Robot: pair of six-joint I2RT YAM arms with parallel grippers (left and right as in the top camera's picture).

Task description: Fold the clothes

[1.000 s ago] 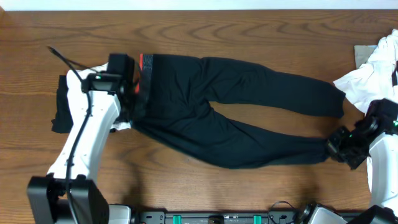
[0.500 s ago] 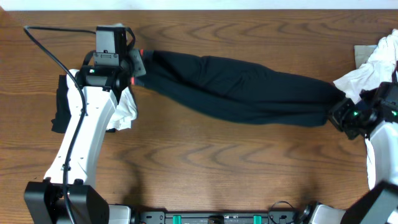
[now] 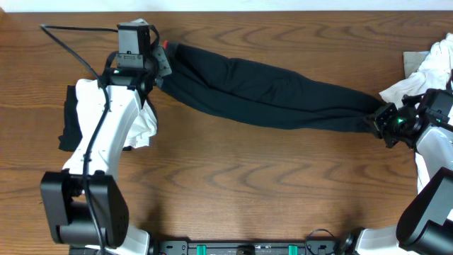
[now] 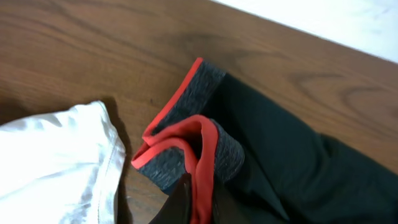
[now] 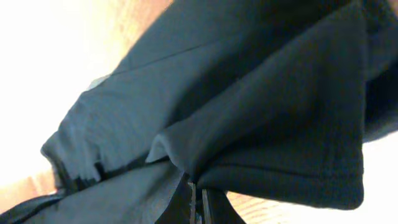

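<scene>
The trousers (image 3: 269, 95) lie stretched across the far half of the table (image 3: 248, 191), folded lengthwise into one long dark band with the legs stacked together, running from the far left down to the right edge. The waistband (image 4: 186, 140), grey with red trim, sits at the left end and is doubled over on itself. The left gripper (image 3: 157, 67) is pressed together on this waistband, pinching the red edge between its fingers. The right gripper (image 3: 379, 120) is clamped on one leg cuff at the opposite end, with bunched black fabric filling the right wrist view. A white garment (image 3: 145, 127) lies crumpled just beside the waistband, partly under the left arm. A black garment (image 3: 69, 120) lies at the left edge. A second white garment (image 3: 417, 81) is heaped at the far right, near the cuffs.
</scene>
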